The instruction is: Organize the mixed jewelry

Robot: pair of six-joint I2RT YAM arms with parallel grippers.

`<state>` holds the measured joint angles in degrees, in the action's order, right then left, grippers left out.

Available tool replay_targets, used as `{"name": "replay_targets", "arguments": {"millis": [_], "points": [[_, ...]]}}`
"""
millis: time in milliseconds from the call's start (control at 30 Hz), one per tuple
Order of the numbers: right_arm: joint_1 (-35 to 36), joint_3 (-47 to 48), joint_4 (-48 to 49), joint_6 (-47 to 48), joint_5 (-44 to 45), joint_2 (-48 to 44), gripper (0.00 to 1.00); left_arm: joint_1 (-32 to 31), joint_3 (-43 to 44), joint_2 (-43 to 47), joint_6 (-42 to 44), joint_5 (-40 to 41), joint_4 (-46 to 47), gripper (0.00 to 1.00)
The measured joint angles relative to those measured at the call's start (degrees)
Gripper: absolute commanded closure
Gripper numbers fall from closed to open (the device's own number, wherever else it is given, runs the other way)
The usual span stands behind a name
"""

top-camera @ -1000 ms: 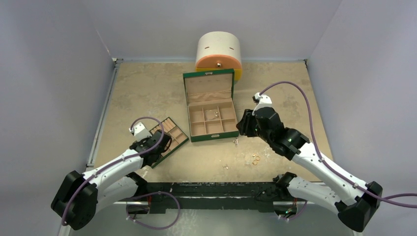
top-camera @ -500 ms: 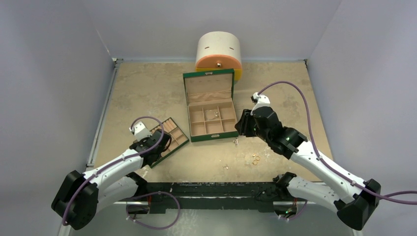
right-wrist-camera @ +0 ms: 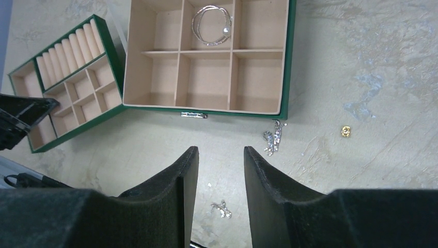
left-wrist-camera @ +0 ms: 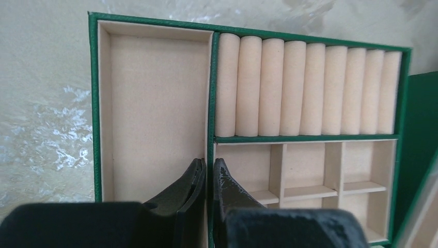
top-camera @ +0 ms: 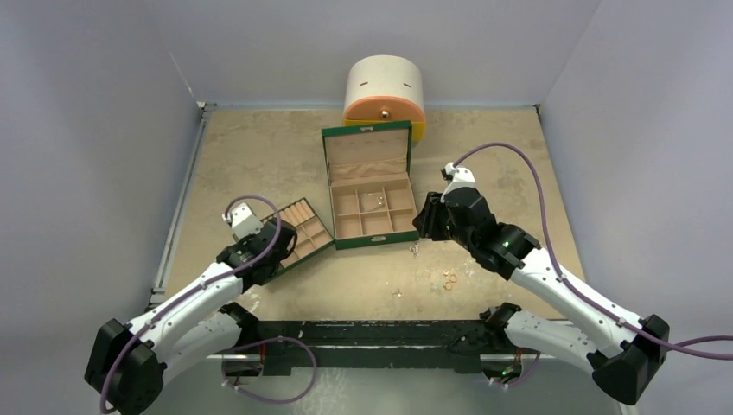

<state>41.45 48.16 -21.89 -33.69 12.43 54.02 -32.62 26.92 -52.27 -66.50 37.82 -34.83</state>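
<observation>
Left fingers [left-wrist-camera: 193, 192] are clamped on the green partition of the divider tray [left-wrist-camera: 155, 103]. Right fingers [right-wrist-camera: 173, 181] hang apart above the tabletop [right-wrist-camera: 361, 62]. A silvery piece [right-wrist-camera: 272, 140] lies at their 1 o'clock, just beside the jewelry box [right-wrist-camera: 235, 109], and a gold piece [right-wrist-camera: 345, 131] at 2 o'clock.

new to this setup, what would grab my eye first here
The open green jewelry box with tan compartments sits mid-table, a silvery bracelet in one back cell. Tiny gold rings lie loose before it by the open right gripper; the left gripper pinches the green divider tray.
</observation>
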Motion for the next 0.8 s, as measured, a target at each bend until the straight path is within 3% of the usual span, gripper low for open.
{"name": "replay_targets", "arguments": {"millis": [500,800], "points": [[0.00,0.00,-0.63,-0.20,0.15,-0.94,0.59,0.04,16.06,6.67,4.70,0.87,-10.58,1.00],[0.00,0.13,-3.58,0.28,3.15,-2.75,0.59,0.04,24.85,5.01,11.65,-6.16,-12.61,1.00]]}}
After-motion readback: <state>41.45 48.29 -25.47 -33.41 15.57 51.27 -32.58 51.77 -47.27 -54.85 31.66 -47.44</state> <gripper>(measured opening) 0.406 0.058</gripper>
